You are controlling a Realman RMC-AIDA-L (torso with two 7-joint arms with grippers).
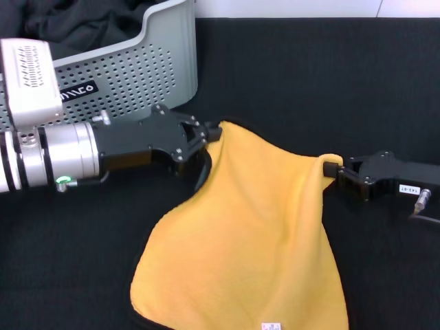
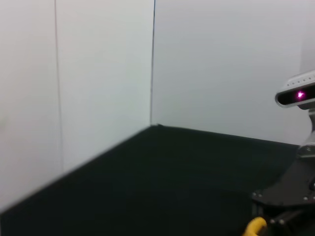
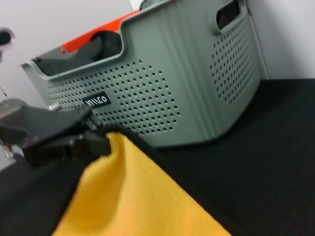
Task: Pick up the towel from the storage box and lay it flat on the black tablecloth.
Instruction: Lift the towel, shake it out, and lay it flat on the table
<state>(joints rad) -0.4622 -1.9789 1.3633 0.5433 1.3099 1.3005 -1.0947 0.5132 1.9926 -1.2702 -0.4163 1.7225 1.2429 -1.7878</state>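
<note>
With your left gripper point(image 1: 206, 141) and right gripper point(image 1: 335, 170) each pinching a far corner of the towel point(image 1: 247, 240), which sags between them onto the black tablecloth point(image 1: 309, 75) beside the storage box point(image 1: 130, 75), uneven release could leave it wrinkled.

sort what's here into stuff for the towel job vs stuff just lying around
Part of the job: towel, held at two corners by the left gripper and right gripper; storage box; black tablecloth.

Just lying about: dark clothing and something orange-red in the box.
</note>
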